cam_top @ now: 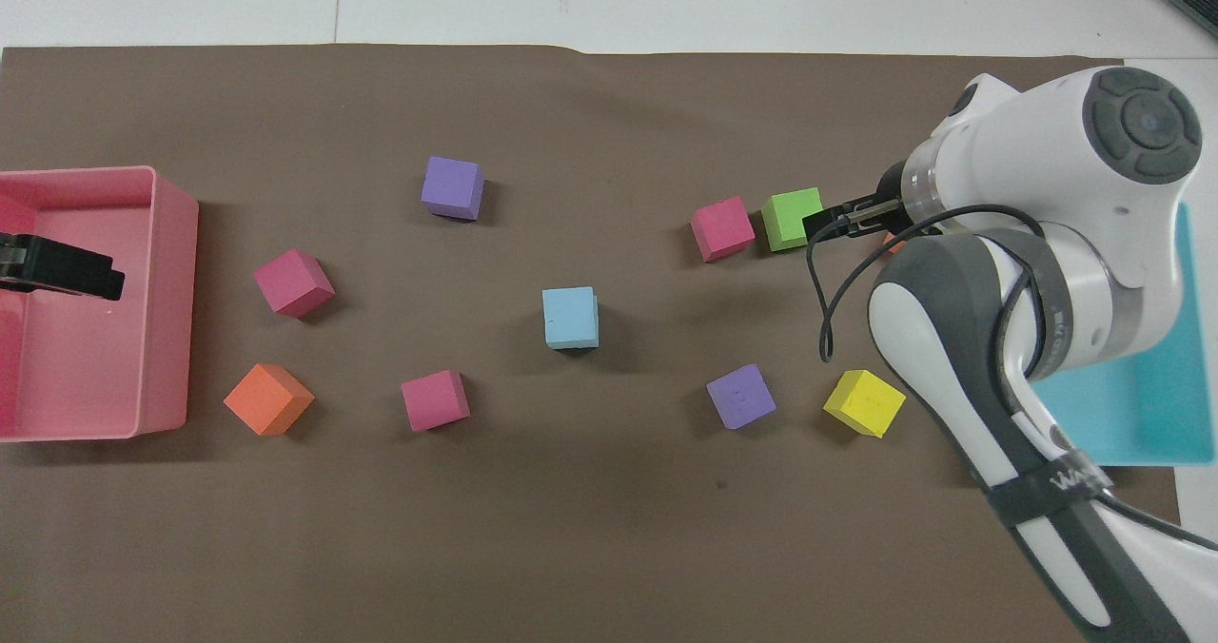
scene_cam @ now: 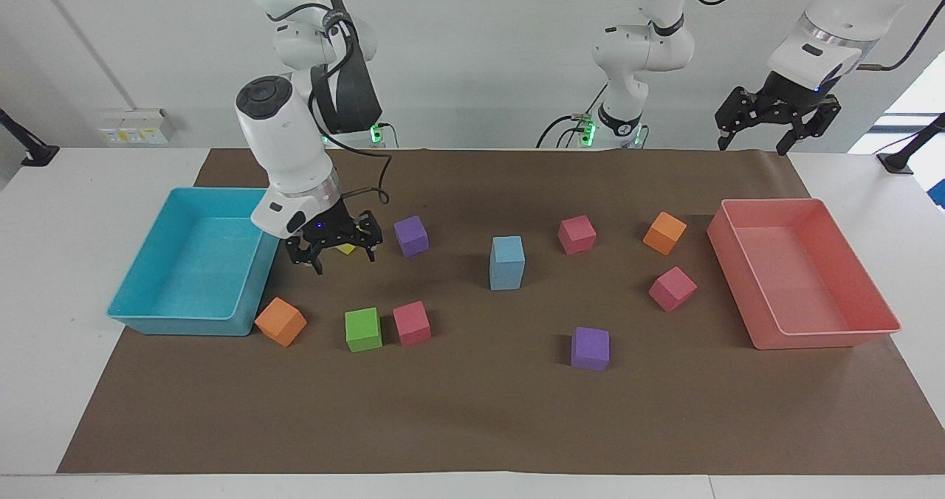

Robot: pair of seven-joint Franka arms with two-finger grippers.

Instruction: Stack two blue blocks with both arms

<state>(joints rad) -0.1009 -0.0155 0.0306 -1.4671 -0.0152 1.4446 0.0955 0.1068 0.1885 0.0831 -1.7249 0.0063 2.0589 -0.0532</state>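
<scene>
From across the table, the blue blocks (scene_cam: 506,262) stand stacked mid-mat. The right gripper (scene_cam: 334,244) hangs with fingers apart toward the turquoise tray (scene_cam: 148,314) from them; the left gripper (scene_cam: 772,119), fingers apart, hangs high above the pink tray (scene_cam: 842,329). From overhead, the stack (cam_top: 570,318) sits alone.

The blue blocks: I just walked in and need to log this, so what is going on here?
The two blue blocks stand stacked mid-mat, and neither gripper touches them. The right gripper hangs open and empty near the turquoise tray. The left gripper is up, open and empty, above the pink tray. The stacking looks done.
</scene>
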